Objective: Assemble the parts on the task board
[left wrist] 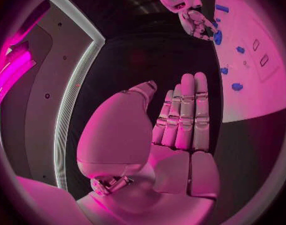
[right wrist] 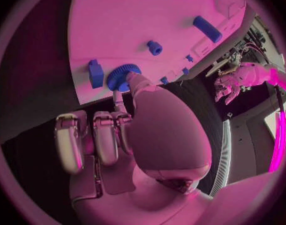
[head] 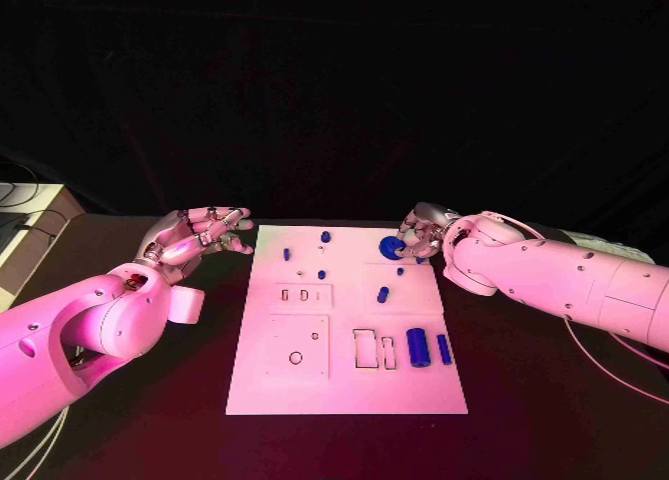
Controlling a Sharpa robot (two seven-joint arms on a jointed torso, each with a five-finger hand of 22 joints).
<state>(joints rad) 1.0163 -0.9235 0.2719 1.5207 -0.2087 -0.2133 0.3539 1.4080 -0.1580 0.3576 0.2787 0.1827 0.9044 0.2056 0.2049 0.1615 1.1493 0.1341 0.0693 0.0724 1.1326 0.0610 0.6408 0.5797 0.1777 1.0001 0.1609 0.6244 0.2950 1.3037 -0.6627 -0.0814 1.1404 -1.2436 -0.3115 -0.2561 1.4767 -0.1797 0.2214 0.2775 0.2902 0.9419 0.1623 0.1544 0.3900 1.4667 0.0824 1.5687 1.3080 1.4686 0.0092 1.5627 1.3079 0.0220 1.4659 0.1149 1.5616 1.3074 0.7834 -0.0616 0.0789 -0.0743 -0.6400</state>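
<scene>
Left hand [head: 202, 235]: off board, beside task board [head: 277, 390], fingers released, idle. Right hand [head: 421, 237]: fingers grasping blue gear [head: 392, 247]. Step, judged: gear placement; next, seating over peg.

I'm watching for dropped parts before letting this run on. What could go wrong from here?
1. The right hand touches the blue gear near the far right corner of the task board; the contact looks slight, so the gear could slip or slide off onto the table.
2. A small blue block sits right beside the gear and could get knocked.
3. The left hand hovers off the board, holding nothing, so it cannot steady anything.
</scene>
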